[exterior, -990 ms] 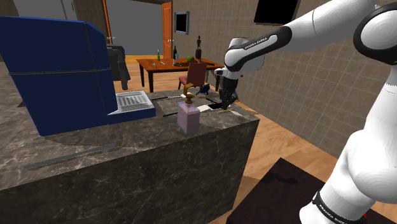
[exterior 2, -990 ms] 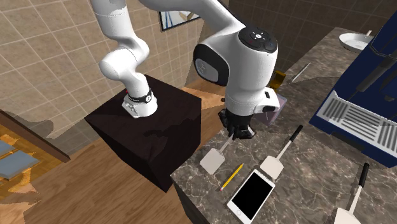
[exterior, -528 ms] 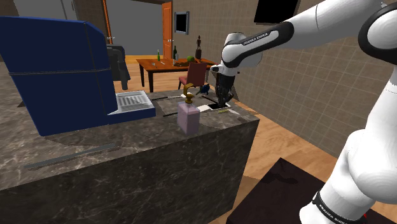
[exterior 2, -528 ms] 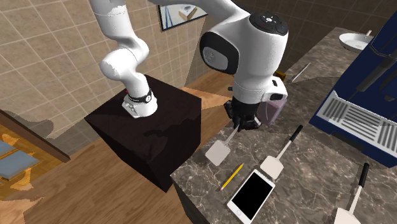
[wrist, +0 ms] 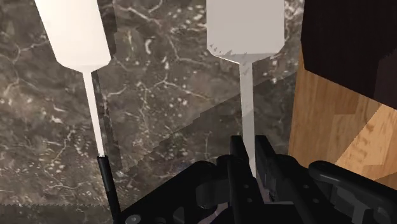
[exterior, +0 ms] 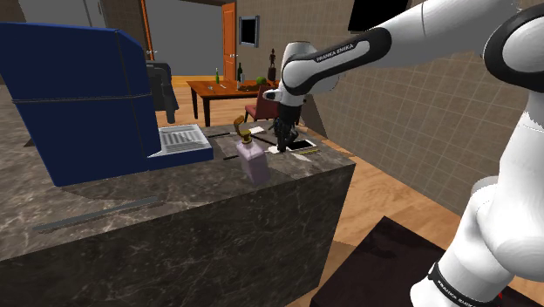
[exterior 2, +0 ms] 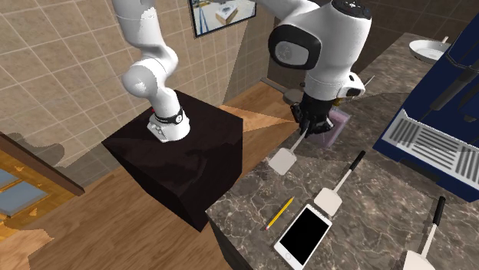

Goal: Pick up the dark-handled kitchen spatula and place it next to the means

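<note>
My gripper (exterior 2: 306, 129) is shut on the thin shaft of a white-bladed spatula (exterior 2: 282, 160), which hangs tilted just above the dark marble counter (exterior 2: 368, 238). In the wrist view the shaft (wrist: 249, 121) runs between my fingers (wrist: 237, 167) to the pale blade (wrist: 245, 28); its handle is hidden inside the hand. A second spatula (wrist: 71, 32) with a black handle (wrist: 108, 186) lies flat on the counter beside it. In the shoulder view the gripper (exterior: 283, 137) sits right beside a pinkish soap bottle (exterior: 253, 160), which leans.
A phone (exterior 2: 305, 232) and a yellow pencil (exterior 2: 279, 212) lie near the counter's edge, with a third spatula (exterior 2: 428, 236) further along. The blue coffee machine (exterior 2: 441, 115) stands behind, with a frying pan past it. The dark stand (exterior 2: 180, 157) is below the edge.
The gripper has carried the spatula along the counter edge toward the soap bottle and away from the pencil. The bottle has shifted slightly to the shoulder view's left and now leans.
</note>
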{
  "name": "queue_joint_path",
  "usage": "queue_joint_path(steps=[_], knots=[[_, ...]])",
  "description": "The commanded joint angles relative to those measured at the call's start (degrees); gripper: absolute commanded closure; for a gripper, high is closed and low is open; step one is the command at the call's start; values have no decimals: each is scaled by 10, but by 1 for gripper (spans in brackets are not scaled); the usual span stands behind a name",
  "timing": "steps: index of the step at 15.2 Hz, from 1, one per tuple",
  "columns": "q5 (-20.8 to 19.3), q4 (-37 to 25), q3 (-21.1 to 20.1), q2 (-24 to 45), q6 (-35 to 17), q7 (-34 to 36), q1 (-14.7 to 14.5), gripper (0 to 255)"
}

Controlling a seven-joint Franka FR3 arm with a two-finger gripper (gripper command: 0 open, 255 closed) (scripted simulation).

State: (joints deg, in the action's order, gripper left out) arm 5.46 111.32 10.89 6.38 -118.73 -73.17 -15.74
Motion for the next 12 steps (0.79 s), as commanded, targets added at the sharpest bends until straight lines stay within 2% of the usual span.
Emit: queue_joint_path(steps=[1, 12], knots=[[0, -15, -11, 11, 2, 26, -14, 255], [-4, -154, -61, 111, 33, 154, -86, 255]])
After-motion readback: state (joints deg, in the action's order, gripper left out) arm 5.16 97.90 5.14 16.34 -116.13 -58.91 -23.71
